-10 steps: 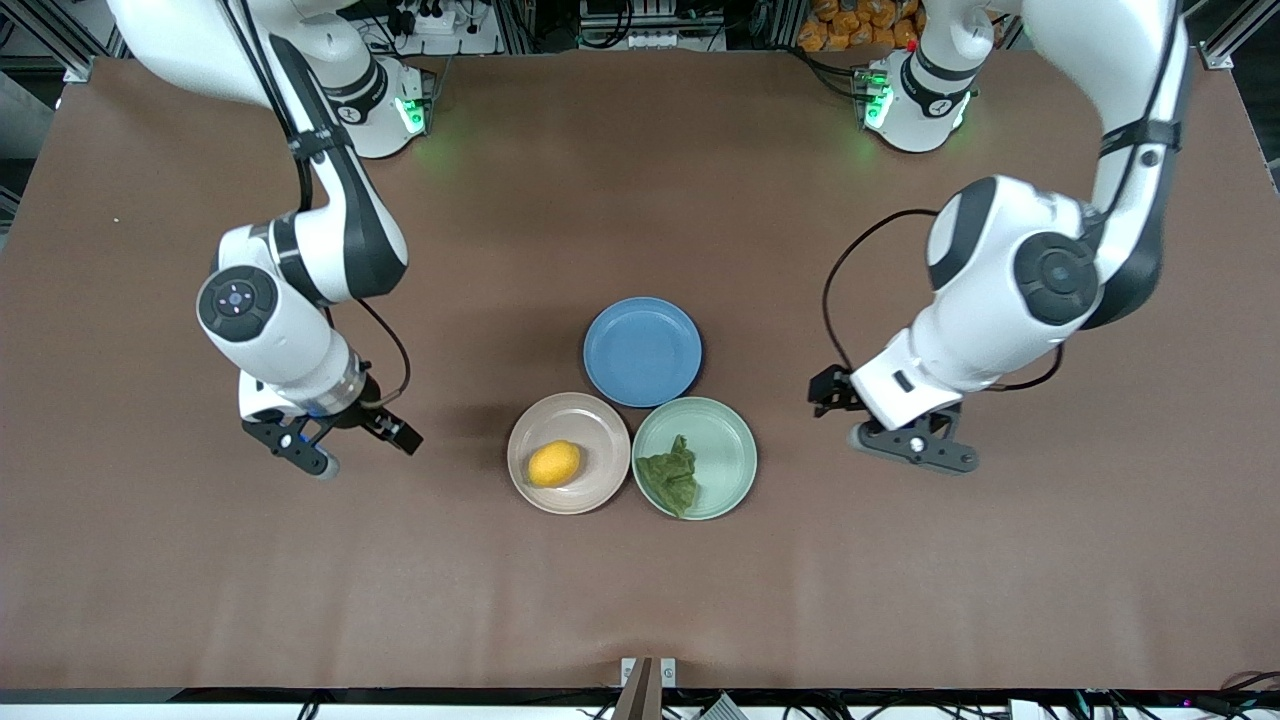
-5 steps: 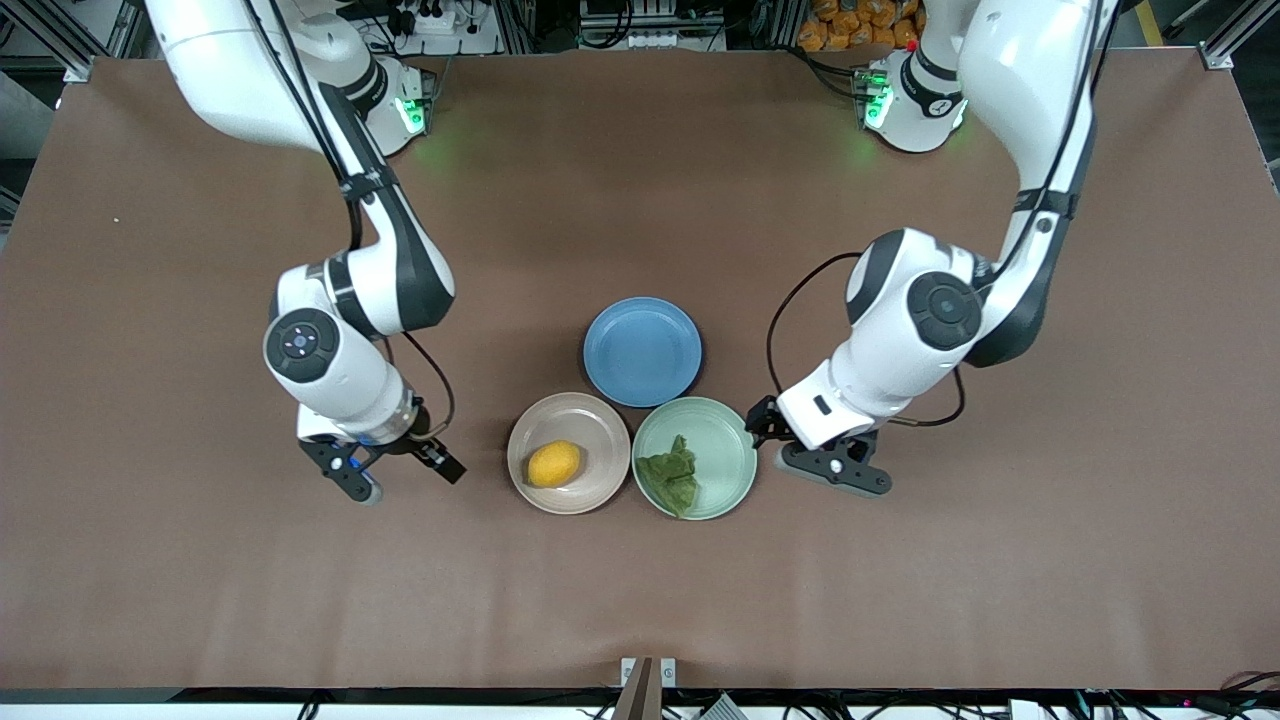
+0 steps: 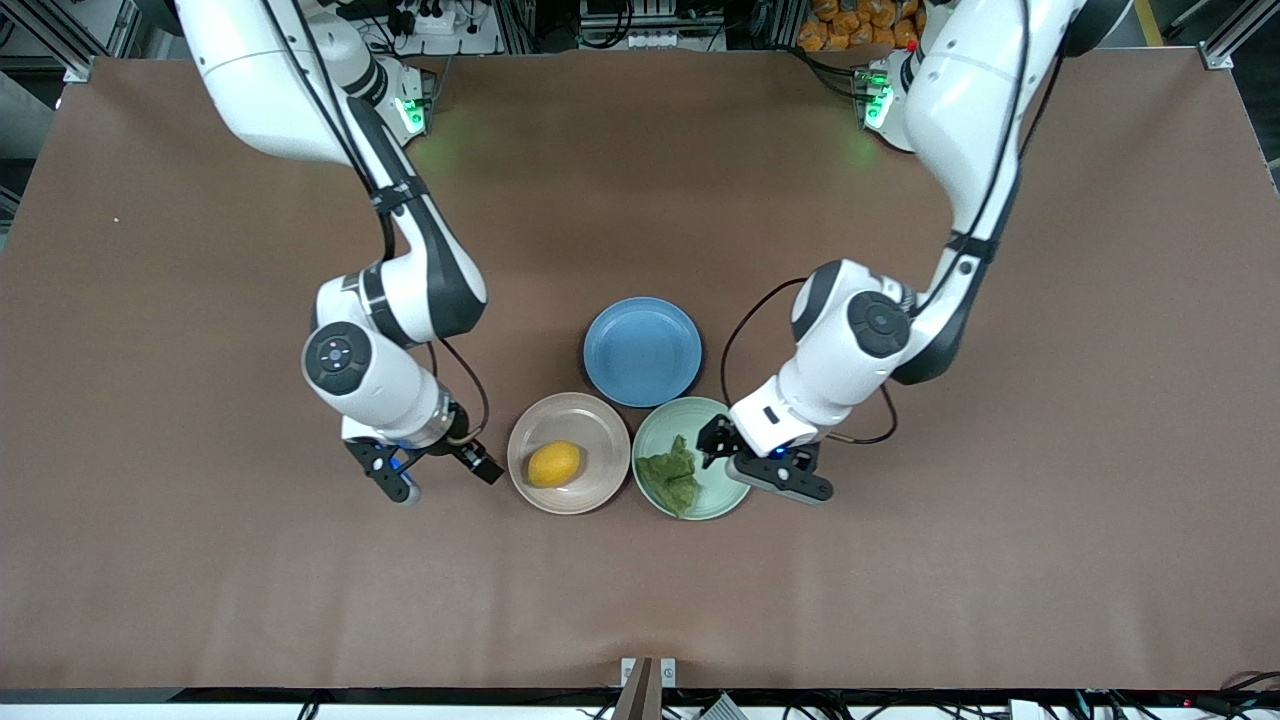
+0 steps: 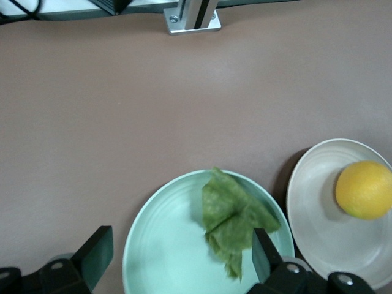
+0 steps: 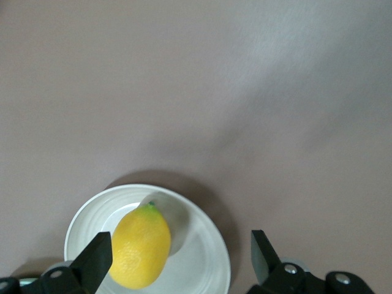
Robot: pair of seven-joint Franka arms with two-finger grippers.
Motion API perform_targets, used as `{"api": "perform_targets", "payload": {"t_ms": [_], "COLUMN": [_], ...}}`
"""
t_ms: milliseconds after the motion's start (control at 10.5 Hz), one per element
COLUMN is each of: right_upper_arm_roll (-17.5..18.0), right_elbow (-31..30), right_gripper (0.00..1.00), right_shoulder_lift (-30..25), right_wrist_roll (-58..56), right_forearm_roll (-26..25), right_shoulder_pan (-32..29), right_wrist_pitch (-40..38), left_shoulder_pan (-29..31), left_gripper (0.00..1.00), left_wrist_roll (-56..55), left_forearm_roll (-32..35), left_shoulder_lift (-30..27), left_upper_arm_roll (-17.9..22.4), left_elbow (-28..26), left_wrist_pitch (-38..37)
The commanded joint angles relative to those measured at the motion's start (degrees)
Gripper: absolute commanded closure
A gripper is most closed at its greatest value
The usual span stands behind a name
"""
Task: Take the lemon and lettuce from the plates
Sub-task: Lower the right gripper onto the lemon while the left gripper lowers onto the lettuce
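Observation:
The lemon point(image 3: 554, 464) lies on the beige plate point(image 3: 592, 414). The lettuce point(image 3: 672, 475) lies on the mint plate point(image 3: 703, 420) beside it. My right gripper point(image 3: 386, 472) is open and empty over the table just beside the beige plate, toward the right arm's end. In the right wrist view the lemon point(image 5: 142, 248) and its plate point(image 5: 205, 245) show between the open fingers of my right gripper point(image 5: 179, 248). My left gripper point(image 3: 780, 478) is open and empty over the mint plate's rim at the left arm's end. In the left wrist view the lettuce point(image 4: 236, 217) and mint plate point(image 4: 162, 245) lie between the fingers of my left gripper point(image 4: 180, 245).
An empty blue plate point(image 3: 642, 351) touches both plates, farther from the front camera. The left wrist view also shows the lemon point(image 4: 364, 190) on the beige plate point(image 4: 315, 205) and a metal bracket point(image 4: 191, 17) at the table's edge.
Both arms have swung inward toward the plates. The right gripper now sits beside the beige plate and the left gripper over the mint plate's rim. Lemon and lettuce have not moved.

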Motion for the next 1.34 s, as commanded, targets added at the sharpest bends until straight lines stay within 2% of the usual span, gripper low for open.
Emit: {"api": "perform_targets", "payload": {"t_ms": [0, 286, 668, 955, 1050, 1145, 1241], "right_upper_arm_roll": [0.0, -0.1, -0.2, -0.2, -0.2, -0.2, -0.2], "right_elbow": [5.8, 12.4, 12.9, 12.9, 12.7, 12.5, 12.3], "right_gripper": [0.0, 0.0, 0.0, 0.0, 0.28, 0.65, 0.87], "right_shoulder_lift": [5.3, 10.4, 15.0, 16.7, 17.3, 17.6, 17.7], "right_wrist_roll": [5.9, 10.5, 10.5, 10.6, 10.6, 10.6, 10.6], "right_forearm_roll": [5.0, 5.8, 5.4, 5.5, 5.2, 5.1, 5.2], "right_shoulder_pan": [1.8, 3.3, 5.5, 6.2, 7.0, 7.4, 7.5], "right_wrist_pitch": [1.8, 1.9, 6.1, 7.7, 8.6, 10.2, 11.0], "left_shoulder_pan": [-1.5, -2.5, -5.1, -5.2, -5.5, -5.5, -5.5], "left_gripper": [0.0, 0.0, 0.0, 0.0, 0.0, 0.14, 0.33], "left_wrist_roll": [-0.4, -0.4, -0.5, -0.5, -0.5, -0.5, -0.5], "left_forearm_roll": [-1.8, -1.8, -1.9, -1.9, -1.9, -1.8, -1.8], "left_shoulder_lift": [5.1, 10.6, 16.1, 17.2, 17.2, 17.2, 17.2], "left_upper_arm_roll": [0.5, 0.6, 0.6, 0.6, 0.6, 0.6, 0.6], "left_elbow": [1.6, 3.6, 5.4, 6.1, 6.0, 6.0, 5.9], "left_wrist_pitch": [9.3, 15.8, 23.9, 24.8, 24.8, 24.8, 24.8]}}
